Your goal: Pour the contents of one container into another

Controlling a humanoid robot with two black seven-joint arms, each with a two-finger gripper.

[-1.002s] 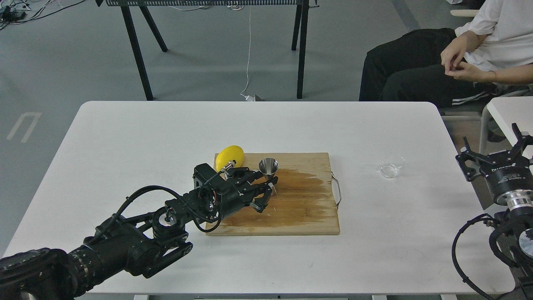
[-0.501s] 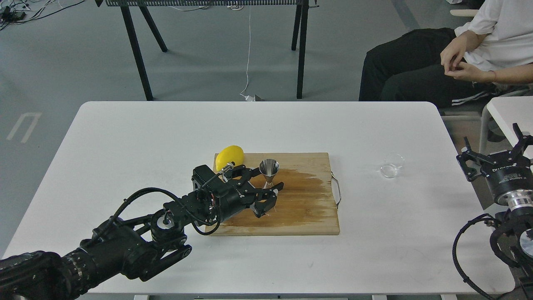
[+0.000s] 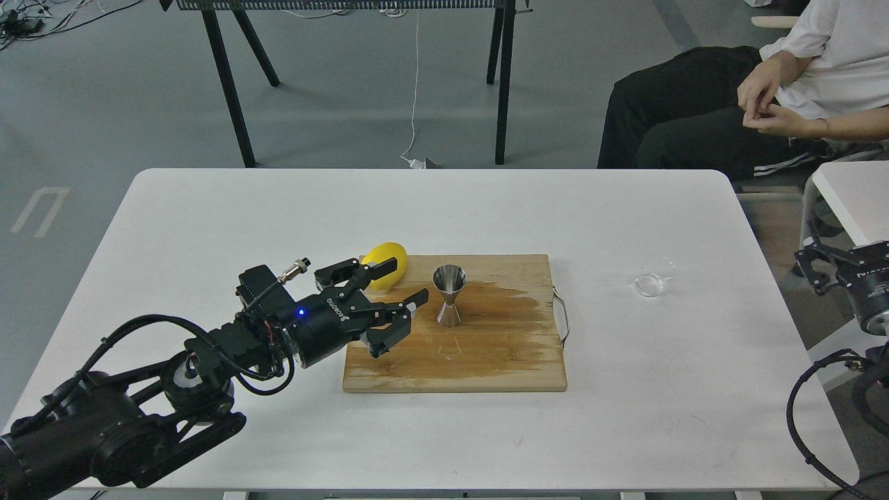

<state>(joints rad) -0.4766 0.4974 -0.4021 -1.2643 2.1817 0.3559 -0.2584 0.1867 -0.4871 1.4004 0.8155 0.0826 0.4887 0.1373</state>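
The steel jigger [image 3: 449, 295] stands upright by itself on the wooden cutting board [image 3: 486, 361], on a dark wet stain. My left gripper [image 3: 408, 281] is open just left of the jigger, apart from it, with nothing between its fingers. The clear glass cup [image 3: 654, 276] sits upright on the white table, right of the board. My right gripper [image 3: 844, 267] is at the right edge of the view, beyond the table's side and well away from the cup; its fingers do not show clearly.
A yellow lemon [image 3: 378, 272] lies at the board's back left corner, right behind my left gripper's upper finger. The board has a metal handle [image 3: 562, 316] on its right side. A seated person [image 3: 729, 104] is beyond the table's far right corner.
My left gripper has let go of the jigger and drawn back to the left, leaving it standing on the board. My right gripper has shifted right and somewhat out of view.
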